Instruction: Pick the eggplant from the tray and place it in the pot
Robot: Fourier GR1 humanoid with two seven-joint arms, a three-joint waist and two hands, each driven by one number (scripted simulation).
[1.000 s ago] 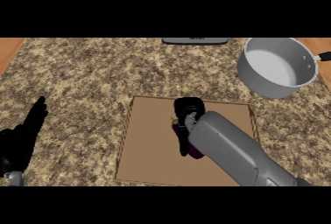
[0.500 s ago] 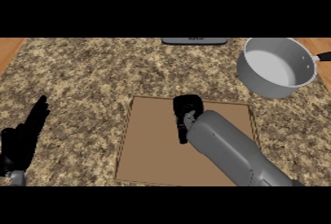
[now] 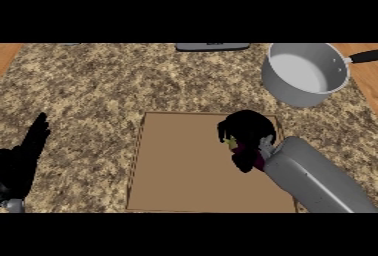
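You see the right hand with its fingers curled around the eggplant, above the tray's upper right part, so the pick looks done. The pot stands apart and holds nothing, so carrying and placing remain. The left hand rests at the left edge, fingers straight.

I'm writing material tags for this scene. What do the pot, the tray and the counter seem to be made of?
Pot: probably metal, plain grey with a soft sheen, dark handle. Tray: flat matte brown, like wood or cardboard; can't tell which. Counter: speckled tan and dark, like granite.
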